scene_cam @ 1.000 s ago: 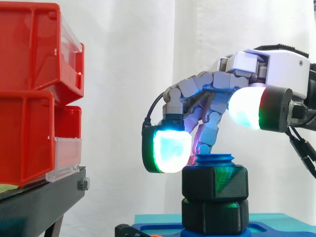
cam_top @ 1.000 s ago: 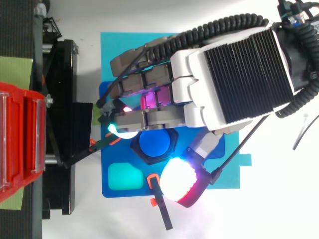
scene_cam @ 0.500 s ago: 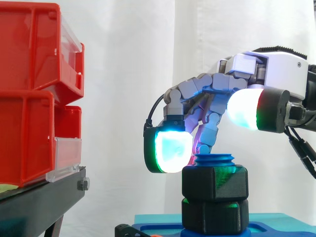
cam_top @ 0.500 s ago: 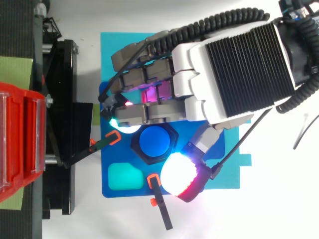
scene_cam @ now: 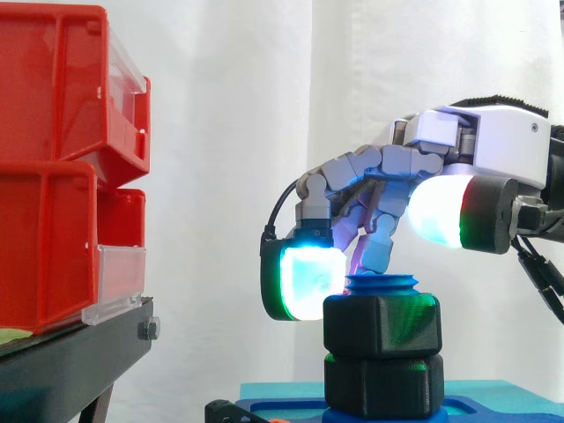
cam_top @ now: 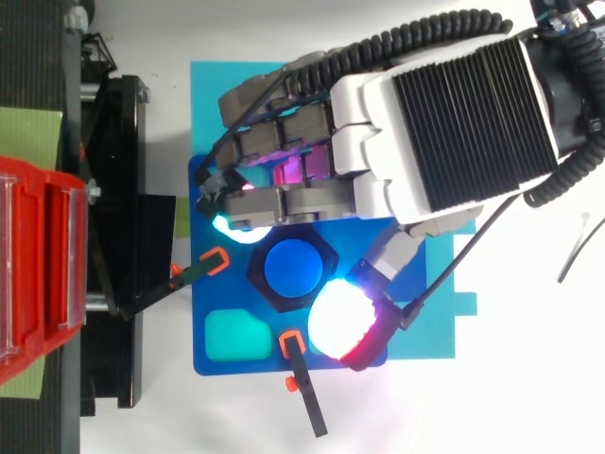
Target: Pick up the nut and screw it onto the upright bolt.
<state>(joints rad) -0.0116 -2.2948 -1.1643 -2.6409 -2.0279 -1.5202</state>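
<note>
Hand point(scene_cam: 493, 150) over nut point(scene_cam: 383, 324) on blue bolt point(scene_cam: 382, 284), grasp impossible to tell; open room toward red bins point(scene_cam: 53, 167) at 9 o'clock

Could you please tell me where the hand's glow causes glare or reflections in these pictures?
Side view: the hand casts a green sheen on the upper black hexagonal nut, strongest towards its top right, and its brightest patches burn out to plain white. Top view: a white burnt-out patch with a red rim sits just beside the blue round bolt top, and magenta light spills inside the hand.
</note>
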